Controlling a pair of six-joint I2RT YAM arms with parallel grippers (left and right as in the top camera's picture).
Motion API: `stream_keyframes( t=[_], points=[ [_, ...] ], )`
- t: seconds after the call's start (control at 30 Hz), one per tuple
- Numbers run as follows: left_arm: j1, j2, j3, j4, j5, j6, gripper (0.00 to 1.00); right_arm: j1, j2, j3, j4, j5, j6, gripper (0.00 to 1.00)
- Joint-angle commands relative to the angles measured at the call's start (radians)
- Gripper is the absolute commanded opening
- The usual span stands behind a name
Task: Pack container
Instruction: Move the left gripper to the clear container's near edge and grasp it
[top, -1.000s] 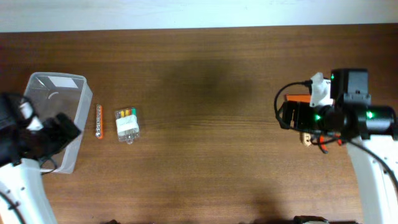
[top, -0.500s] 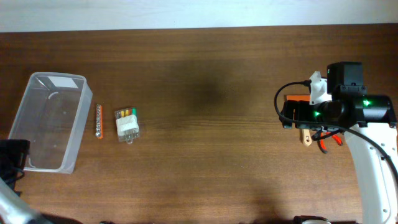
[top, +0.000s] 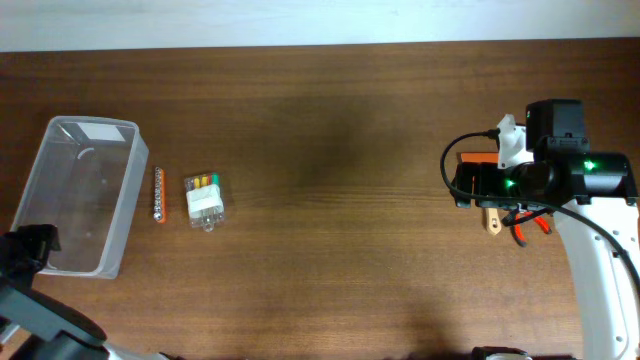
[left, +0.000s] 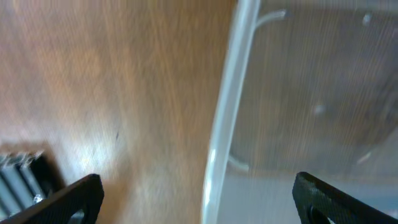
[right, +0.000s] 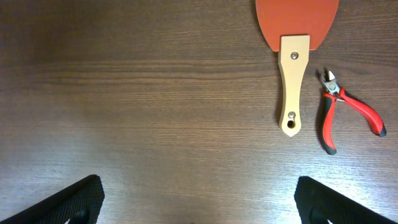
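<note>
**Lot: one packing tub, far left of table**

One clear, colourless rectangular plastic tub (top: 85, 205) with rounded corners and a thick rim. It stands empty at the table's left end, just beside a thin orange stick (top: 159, 193) and a small clear battery pack (top: 204, 200). It is probably light, slick and thin-walled (so pinch over the stiffer rim, not the flexing wall). The left gripper (left: 199, 190) has its jaws spread wide and holds nothing, with the rim between them. The right gripper (right: 199, 193) is equally spread and empty, well apart over bare wood.

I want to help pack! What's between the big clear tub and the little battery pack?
A thin orange stick lies between the container and the battery pack, parallel to the container's long side. The overhead view shows it.
</note>
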Motion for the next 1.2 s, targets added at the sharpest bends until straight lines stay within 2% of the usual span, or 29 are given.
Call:
stream_keyframes(
  t=[0.0,0.53,0.73,0.93,0.97,1.17],
  points=[
    [-0.005,0.034,0.013,0.037,-0.087,0.005,0.99,-0.003,0.007,0.024,-0.004,0.012,-0.008,0.99],
    [-0.135,0.128,0.013,0.143,-0.109,0.035,1.00,-0.003,0.007,0.024,-0.013,0.012,-0.008,0.99],
    [-0.145,0.128,0.013,0.154,-0.108,0.034,0.99,-0.003,0.007,0.024,-0.016,0.012,-0.008,0.99],
    [-0.145,0.128,0.013,0.142,-0.109,0.035,0.90,-0.003,0.007,0.024,-0.020,0.012,-0.008,0.99],
    [-0.145,0.128,0.013,0.140,-0.109,0.035,0.84,-0.003,0.007,0.024,-0.022,0.012,-0.008,0.99],
    [-0.145,0.128,0.006,0.135,-0.100,0.034,0.81,-0.003,0.007,0.024,-0.032,0.013,-0.008,0.99]
  ],
)
